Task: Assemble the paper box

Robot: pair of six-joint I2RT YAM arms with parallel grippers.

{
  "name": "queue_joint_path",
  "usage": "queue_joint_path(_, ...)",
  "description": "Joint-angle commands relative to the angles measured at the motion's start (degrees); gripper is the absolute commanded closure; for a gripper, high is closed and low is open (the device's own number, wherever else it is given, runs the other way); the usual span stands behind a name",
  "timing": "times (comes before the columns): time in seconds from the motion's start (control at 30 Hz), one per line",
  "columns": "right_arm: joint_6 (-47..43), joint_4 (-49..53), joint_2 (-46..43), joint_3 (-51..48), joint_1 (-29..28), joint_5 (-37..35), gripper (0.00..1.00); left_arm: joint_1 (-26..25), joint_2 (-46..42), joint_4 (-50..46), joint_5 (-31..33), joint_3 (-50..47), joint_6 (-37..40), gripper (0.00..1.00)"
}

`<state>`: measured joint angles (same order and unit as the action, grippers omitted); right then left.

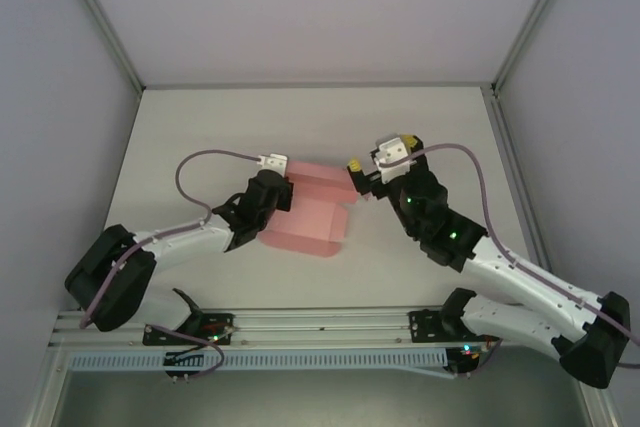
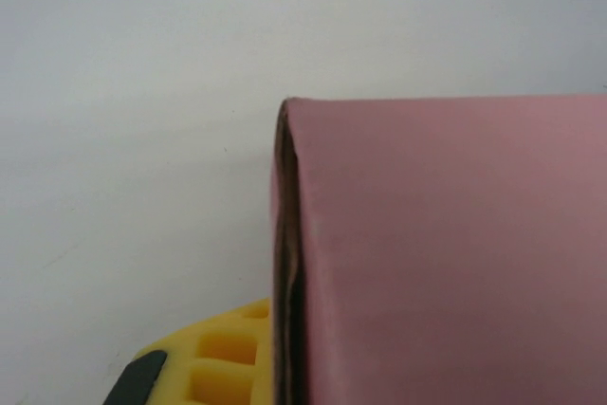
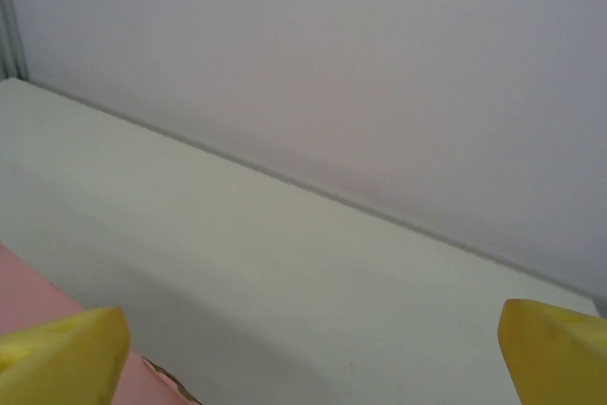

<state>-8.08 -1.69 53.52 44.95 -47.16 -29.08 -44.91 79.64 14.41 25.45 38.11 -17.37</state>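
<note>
**Item 1: left claw** (image 1: 285, 192). Pressed together on the left-hand wall of the pink paper box (image 1: 312, 215), a partly folded shallow box of thin plain card. On my left wrist feed one yellow ribbed foam pad (image 2: 223, 359) lies against a doubled, folded edge of the card. The opposite pad is hidden behind the pink panel. I judge this pinch is there to keep the wall upright and the box from sliding during folding.

**Item 2: right claw** (image 1: 360, 179). Spread wide and holding nothing. On my right wrist feed its two yellow fingertips (image 3: 62, 356) sit at the far lower corners, with bare desk between them. It stands just beside the box's right end, and a corner of pink card shows at the lower left. I judge it is placed to take the next flap on that side.

**Item 3: pink paper box.** Rests mid-desk between the two claws. Its rear part is raised and a flat panel lies toward me, so assembly looks unfinished.

**Item 4: white matte desk** (image 1: 200, 127). Enclosed by pale grey walls (image 1: 300, 7), with a slotted aluminium rail (image 1: 320, 325) along the near edge carrying both arm bases.

**Markings.** I can read no brand, label or writing on card, claws or desk.
</note>
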Motion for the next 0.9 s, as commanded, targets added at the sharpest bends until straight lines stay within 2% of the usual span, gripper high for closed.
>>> queue_joint_path(0.0,7.88,8.66,2.59,1.01,2.25,2.77,0.0,-0.26,-1.8,-1.3,-0.31,0.83,-2.21,1.0)
queue_joint_path(0.17,10.06,7.72,7.94,-0.53,3.58,7.41,0.0,-0.24,-2.0,-1.66,-1.1,1.08,-3.07,1.0)
queue_joint_path(0.33,12.49,4.26,12.67,-0.92,3.72,8.71,0.0,-0.26,-1.68,-1.67,-2.36,1.42,-3.58,1.0)
queue_joint_path(0.53,14.97,-3.44,16.9,-2.37,3.73,14.33,0.0,-0.27,-1.98,-1.58,-3.65,1.53,-4.4,1.0)
queue_joint_path(0.67,18.33,-14.86,17.77,-5.73,3.6,18.89,0.0,-0.21,-2.05,0.15,-6.65,0.75,-5.71,1.0)
queue_joint_path(0.87,28.72,-36.79,17.35,-13.28,3.57,20.82,0.0,-0.26,-1.95,1.89,-11.05,0.74,-7.94,1.0)
